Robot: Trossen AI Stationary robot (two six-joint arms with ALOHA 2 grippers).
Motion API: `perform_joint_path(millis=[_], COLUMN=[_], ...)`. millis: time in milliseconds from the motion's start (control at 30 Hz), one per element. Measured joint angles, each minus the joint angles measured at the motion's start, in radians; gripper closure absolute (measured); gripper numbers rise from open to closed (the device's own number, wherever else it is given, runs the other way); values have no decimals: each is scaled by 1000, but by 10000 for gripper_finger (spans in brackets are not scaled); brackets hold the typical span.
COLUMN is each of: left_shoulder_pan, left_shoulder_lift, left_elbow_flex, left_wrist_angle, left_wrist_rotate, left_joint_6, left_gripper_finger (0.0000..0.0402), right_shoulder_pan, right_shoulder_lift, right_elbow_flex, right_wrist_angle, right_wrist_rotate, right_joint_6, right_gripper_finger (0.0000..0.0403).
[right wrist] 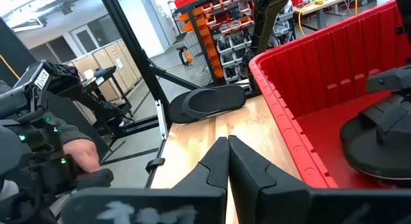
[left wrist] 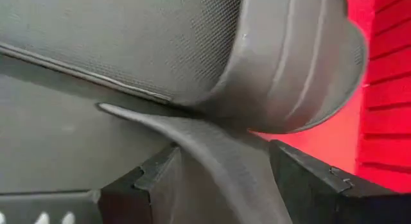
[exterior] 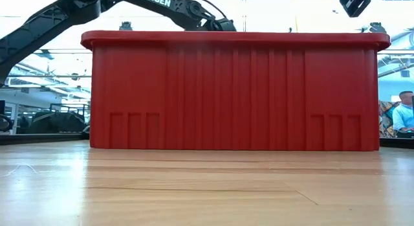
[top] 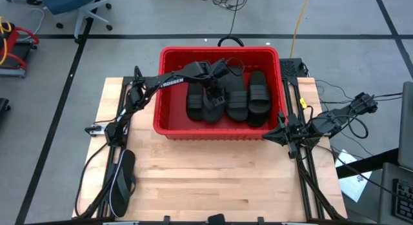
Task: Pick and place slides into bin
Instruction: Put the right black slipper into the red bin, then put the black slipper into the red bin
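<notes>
The red bin stands at the table's far middle, with several black slides lying in it. My left gripper reaches down into the bin from the left and is open at a black flip-flop, whose smoother sole shows at the lower left of the left wrist view. In the low view the bin's near wall hides this gripper. One more black slide lies flat on the table near the left front corner; it also shows in the right wrist view. My right gripper is shut and empty, just outside the bin's near right corner. My left gripper has the flip-flop's narrow strap between its two fingers, with the strap running out through the gap between them. The sole lies close in front of the fingers.
The bin's thick rim runs close beside my right gripper. Bare wooden table lies in front of the bin. Cables and arm frames run along both table sides. A person's hand shows beyond the table in the right wrist view.
</notes>
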Motion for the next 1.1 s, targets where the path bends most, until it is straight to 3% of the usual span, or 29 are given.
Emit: perform_joint_path(millis=[733,967,1100], left_shoulder_pan=[1,1,-23], left_shoulder_lift=[-48,-188,-349], left_elbow_flex=[0,0,0], left_wrist_angle=[25,-114,-274], left_wrist_rotate=[-74,-129,-76], left_joint_6=[43,153,249], left_gripper_finger=[172,172,194], right_shoulder_pan=[0,0,0], right_shoulder_lift=[0,0,3], right_elbow_flex=[0,0,0], right_wrist_angle=[0,0,0], right_wrist_rotate=[-4,-5,-5], right_joint_6=[25,24,-11], right_gripper_finger=[403,403,403])
